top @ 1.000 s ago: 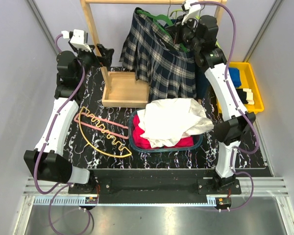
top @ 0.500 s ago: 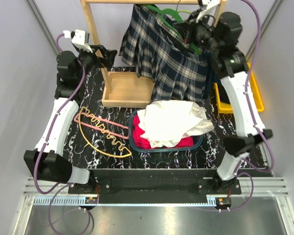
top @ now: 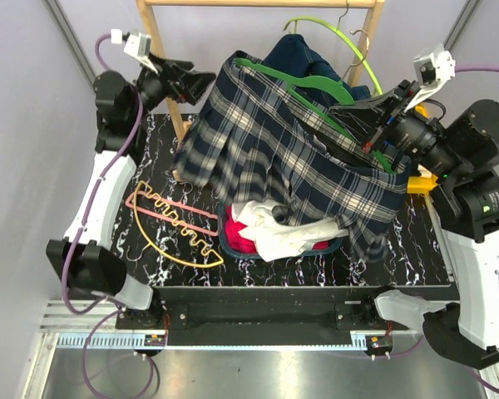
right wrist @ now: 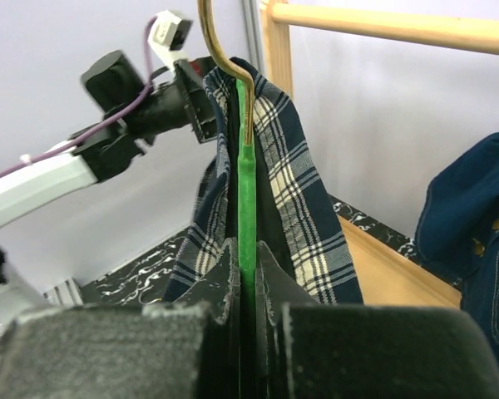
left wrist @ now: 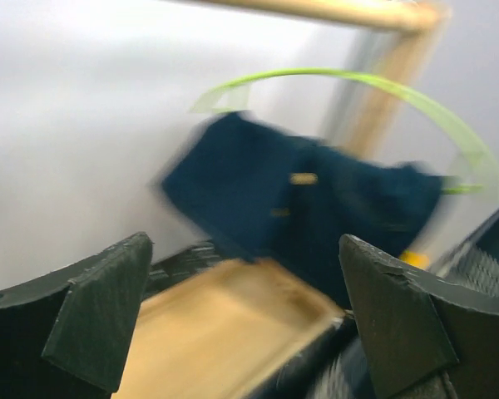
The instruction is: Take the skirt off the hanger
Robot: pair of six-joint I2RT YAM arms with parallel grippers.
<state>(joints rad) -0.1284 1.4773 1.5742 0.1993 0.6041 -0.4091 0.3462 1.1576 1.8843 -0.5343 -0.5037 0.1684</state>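
Placement: the hanger (top: 303, 81) is off the rack (top: 258, 2) and lies tilted over the table, its hook (right wrist: 224, 50) in free air in the right wrist view. The skirt (top: 291, 166) hangs on it, spread slantwise from near the rack's left post down to the right. Its lower hem trails over the basket (top: 226, 237). Judgement: carried clear of the rod like this, the cloth is within the other arm's reach and can be pulled along the hanger without snagging the rack. The skirt is not yet off.

Right gripper (right wrist: 248, 258): narrow, pinched on the hanger's green bar, one finger on each side. Plaid folds (right wrist: 303, 208) fall on both sides of the bar. In the top view the right gripper (top: 359, 123) meets the hanger near its middle, above the skirt's waist.

Left gripper (top: 198, 79): raised at the rack's left post, just beside the skirt's upper left edge. Contact cannot be confirmed from above. Its own camera shows the left gripper (left wrist: 245, 324) spread wide with nothing between the fingers. It looks out on the denim (left wrist: 316, 208) on the lime hanger (left wrist: 358, 81), both blurred.

Judgement: the left gripper is placed to take the near edge of the skirt while the right holds the hanger.
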